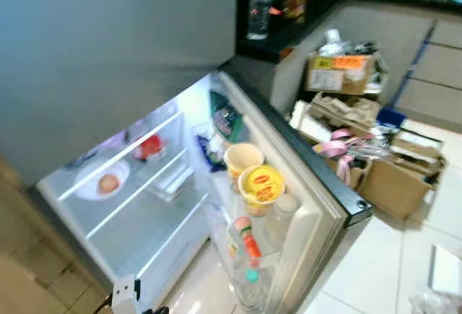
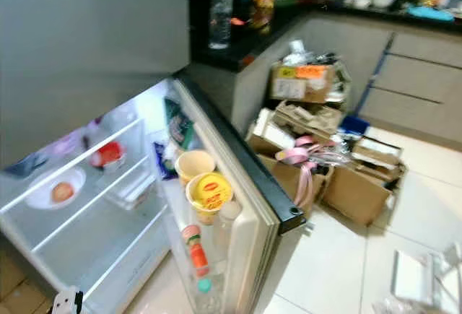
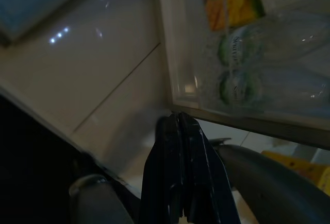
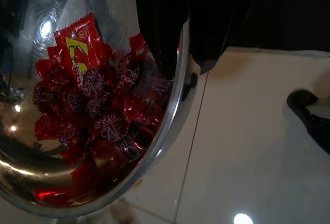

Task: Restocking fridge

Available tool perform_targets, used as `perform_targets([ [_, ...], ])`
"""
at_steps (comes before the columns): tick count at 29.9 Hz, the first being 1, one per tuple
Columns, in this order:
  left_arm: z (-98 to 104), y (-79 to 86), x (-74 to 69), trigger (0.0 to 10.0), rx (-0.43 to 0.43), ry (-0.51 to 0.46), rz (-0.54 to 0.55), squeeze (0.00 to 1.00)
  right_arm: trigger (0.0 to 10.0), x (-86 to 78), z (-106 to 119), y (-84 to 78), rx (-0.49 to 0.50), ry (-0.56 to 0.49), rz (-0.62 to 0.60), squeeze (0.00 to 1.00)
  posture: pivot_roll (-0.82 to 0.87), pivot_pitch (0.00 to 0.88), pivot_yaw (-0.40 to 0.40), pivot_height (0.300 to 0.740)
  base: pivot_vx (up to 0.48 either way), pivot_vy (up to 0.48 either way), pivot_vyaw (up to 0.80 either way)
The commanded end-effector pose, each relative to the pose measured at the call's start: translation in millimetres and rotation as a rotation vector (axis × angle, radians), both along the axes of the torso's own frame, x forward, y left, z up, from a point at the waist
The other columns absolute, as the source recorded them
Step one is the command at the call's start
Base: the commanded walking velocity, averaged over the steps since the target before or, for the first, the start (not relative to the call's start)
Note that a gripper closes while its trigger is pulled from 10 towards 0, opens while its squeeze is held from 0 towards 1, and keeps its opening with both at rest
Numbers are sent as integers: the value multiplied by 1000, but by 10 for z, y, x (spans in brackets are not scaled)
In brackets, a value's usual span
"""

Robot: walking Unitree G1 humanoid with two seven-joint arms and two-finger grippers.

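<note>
The fridge [image 1: 137,206] stands open and lit, its door [image 1: 317,184] swung out to the right. On a glass shelf sit a white plate with an egg [image 1: 107,182] and a red tub [image 1: 150,146]. The door shelves hold a yellow cup noodle [image 1: 260,186], a beige cup [image 1: 242,158] and small bottles [image 1: 249,245]. My left gripper [image 3: 179,118] is shut and empty, low beside a clear door shelf of bottles [image 3: 247,69]. My right gripper [image 4: 188,54] is clamped on the rim of a steel bowl [image 4: 31,183] filled with red sachets [image 4: 98,105], held above the tiled floor.
Open cardboard boxes of clutter [image 1: 375,155] crowd the floor right of the door, with a blue broom [image 1: 404,86] leaning on the cabinets. A dark counter [image 1: 289,25] behind carries a water bottle [image 1: 260,3] and dishes. Pale floor tiles [image 1: 375,271] lie at the front right.
</note>
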State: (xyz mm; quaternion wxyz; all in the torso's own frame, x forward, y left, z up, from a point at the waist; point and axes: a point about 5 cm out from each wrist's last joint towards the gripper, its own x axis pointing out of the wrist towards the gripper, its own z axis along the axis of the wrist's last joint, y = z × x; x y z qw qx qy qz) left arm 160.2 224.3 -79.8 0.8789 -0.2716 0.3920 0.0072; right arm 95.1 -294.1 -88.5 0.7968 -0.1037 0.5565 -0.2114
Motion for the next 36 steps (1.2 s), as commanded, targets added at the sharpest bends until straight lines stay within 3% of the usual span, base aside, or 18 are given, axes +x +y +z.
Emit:
perform_targets([
  [1,8,15,17,10000,23,-5,-3,0,10000,-6,14,-38,-15,1,-7,0,-102,0,19,740,0,0,-769],
  [12,49,-44,148,10000,59,-34,-28,0,10000,14,18,-35,-18,-4,-4,0,-104,0,24,740,0,0,-768],
  [20,150,-121,365,10000,68,-118,-61,0,10000,19,17,-26,-13,-10,-3,0,-104,0,22,740,0,0,-257],
  [26,370,-261,731,10000,40,-272,-95,0,10000,24,17,-23,-15,-11,5,0,-106,0,20,740,0,0,0],
  [27,370,-261,731,10000,40,-272,-95,0,10000,24,17,-23,-15,-11,5,0,-106,0,20,740,0,0,0],
  [31,624,-409,1053,10000,2,-425,-153,0,10000,30,17,-19,-15,-12,7,0,-106,0,20,740,0,0,0],
  [36,739,-503,1172,10000,-32,-491,-205,0,10000,33,17,-18,-15,-13,7,0,-107,0,21,740,0,0,0],
])
